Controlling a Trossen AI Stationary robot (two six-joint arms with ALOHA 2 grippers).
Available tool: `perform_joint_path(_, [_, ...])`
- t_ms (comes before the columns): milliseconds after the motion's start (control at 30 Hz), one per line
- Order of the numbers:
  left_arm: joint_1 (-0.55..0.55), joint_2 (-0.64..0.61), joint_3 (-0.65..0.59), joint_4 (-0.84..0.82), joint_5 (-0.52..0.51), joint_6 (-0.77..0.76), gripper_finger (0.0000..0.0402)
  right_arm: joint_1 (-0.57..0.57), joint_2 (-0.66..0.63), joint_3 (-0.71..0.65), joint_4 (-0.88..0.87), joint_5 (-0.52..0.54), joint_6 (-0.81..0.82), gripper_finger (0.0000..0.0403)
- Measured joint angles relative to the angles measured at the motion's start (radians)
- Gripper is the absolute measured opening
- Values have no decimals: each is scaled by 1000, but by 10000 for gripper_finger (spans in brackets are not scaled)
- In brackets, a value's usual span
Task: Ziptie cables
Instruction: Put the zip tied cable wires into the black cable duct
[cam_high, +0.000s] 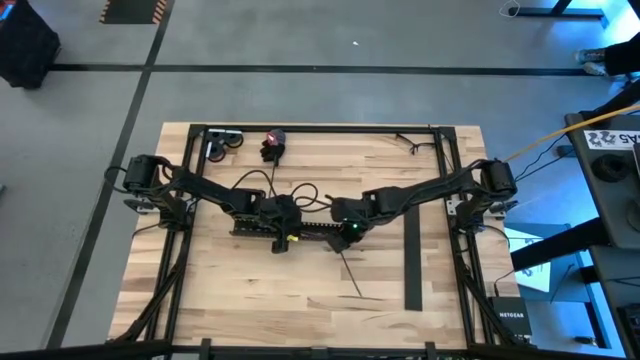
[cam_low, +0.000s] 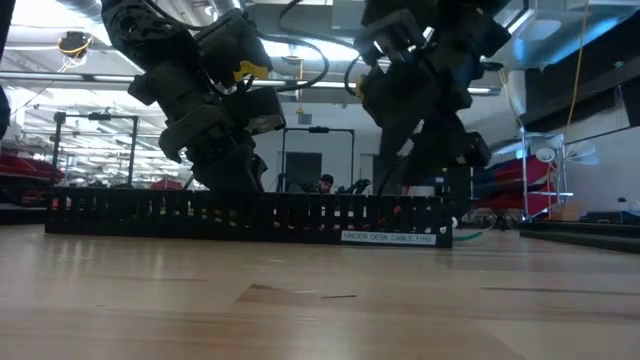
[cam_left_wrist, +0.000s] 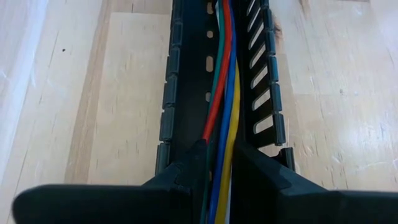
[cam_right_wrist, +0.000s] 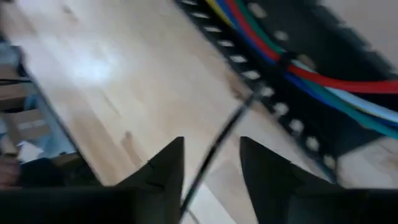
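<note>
While the bundle of thin red, green, blue and yellow cables lies along the channel of the long black slotted plastic tray near the middle of the pale wooden table, the step in hand appears to be drawing a thin dark zip-tie strip tight around the wires. Done well, that would mean holding the bundle steady in the channel while the strip's free tail is pulled straight along its own length, without twisting or dragging the tray towards the near edge.

The left gripper reaches in from the table's left edge, its two dark fingers pinching the coloured cables where they run down the tray. The right gripper comes from the right edge, angled down just beside the tray's front wall; its fingers stand parted, with the strip's tail running between them, apparently not clamped. In the low view both arms bear down on the tray from above.
</note>
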Motion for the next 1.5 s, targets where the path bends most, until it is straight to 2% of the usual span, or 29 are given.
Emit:
perform_joint_path(67, [0, 0, 0, 1, 0, 0, 76, 0, 0, -8, 37, -22, 0, 114])
perform_joint_path(200, [0, 0, 0, 1, 0, 3, 76, 0, 0, -13, 47, -15, -20, 22])
perform_joint_path(233, [0, 0, 0, 1, 0, 4, 76, 3, 0, -13, 39, -5, -28, 12])
perform_joint_path(433, [0, 0, 0, 6, 0, 4, 76, 38, 0, -14, 21, 82, -41, 2])
perform_joint_path(633, [0, 0, 0, 42, 0, -3, 76, 79, 36, -14, -2, 125, -3, 1])
perform_joint_path(800, [0, 0, 0, 43, 1, -24, 76, 102, 23, -14, -110, 199, 23, 1])
perform_joint_path(1000, [1, 0, 0, 43, 0, -24, 76, 98, 0, -13, -116, 200, 24, 0])
perform_joint_path(1200, [1, 0, 0, 46, 0, -43, 76, 106, 23, -6, 5, 214, 32, 0])
perform_joint_path(1500, [1, 1, 0, 50, 0, -70, 76, 117, 88, -6, 27, 193, 45, 0])
